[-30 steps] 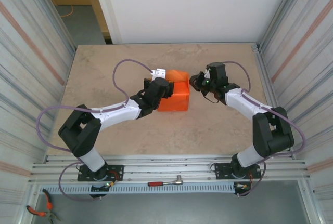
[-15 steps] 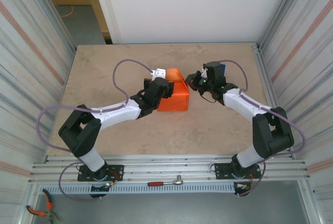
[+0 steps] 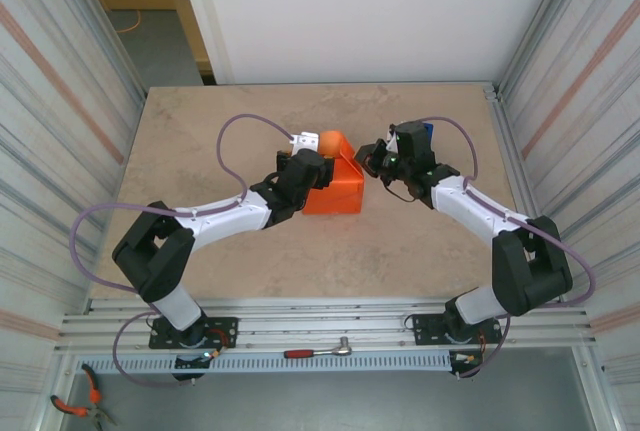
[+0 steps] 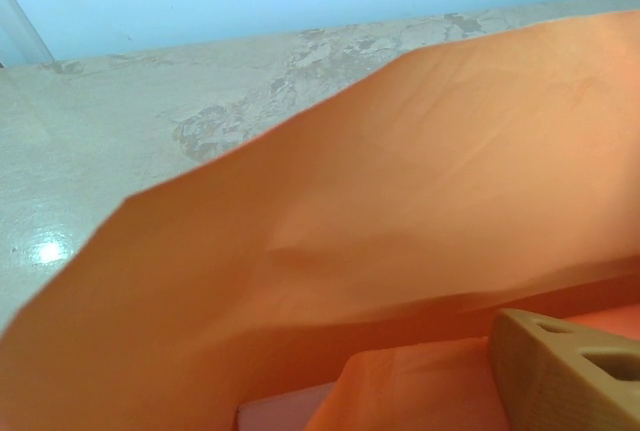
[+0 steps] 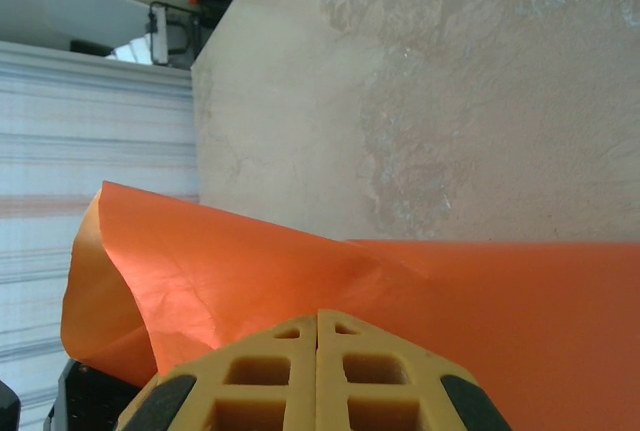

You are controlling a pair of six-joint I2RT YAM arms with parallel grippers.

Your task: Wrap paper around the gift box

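The plain bright orange paper sheet (image 3: pixel 338 191) sits folded near the middle of the beige stone-patterned counter (image 3: pixel 200 141). A flap stands up at its 12 o'clock edge. In the left wrist view a sliver of the small pale pink cardboard gift box (image 4: pixel 280 413) peeks from under it. The left claw (image 3: pixel 312 163) is at the parcel's 10 o'clock, spread wide, and one tan finger (image 4: pixel 560 376) lies against the paper. The right claw (image 3: pixel 372 156) is pressed fully together just beside the paper's 2 o'clock corner, with nothing seen between its fingers.
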